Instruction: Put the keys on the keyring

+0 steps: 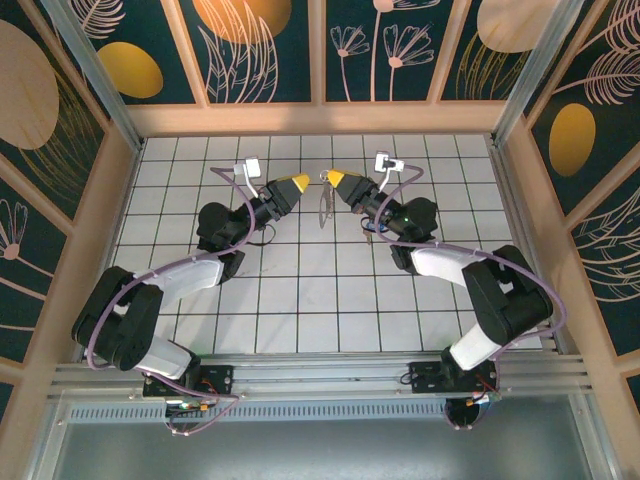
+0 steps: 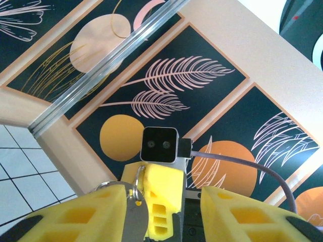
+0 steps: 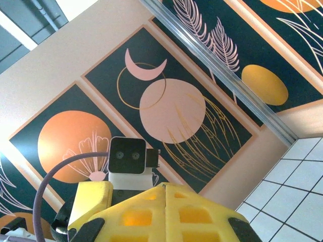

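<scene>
The white tiled surface (image 1: 300,300) lies broad and bare on the near side of both end effectors, while the back wall (image 1: 320,118) stands close beyond their tips. The left end effector (image 1: 298,184) has its yellow fingers (image 2: 91,214) spread, facing the right one's tip. The right end effector (image 1: 334,179) is pressed together, pinching the keyring (image 1: 325,206). The keyring's pale loop hangs below that tip, above the surface. Its small silvery rings (image 2: 132,190) sit just beside one left finger.
</scene>
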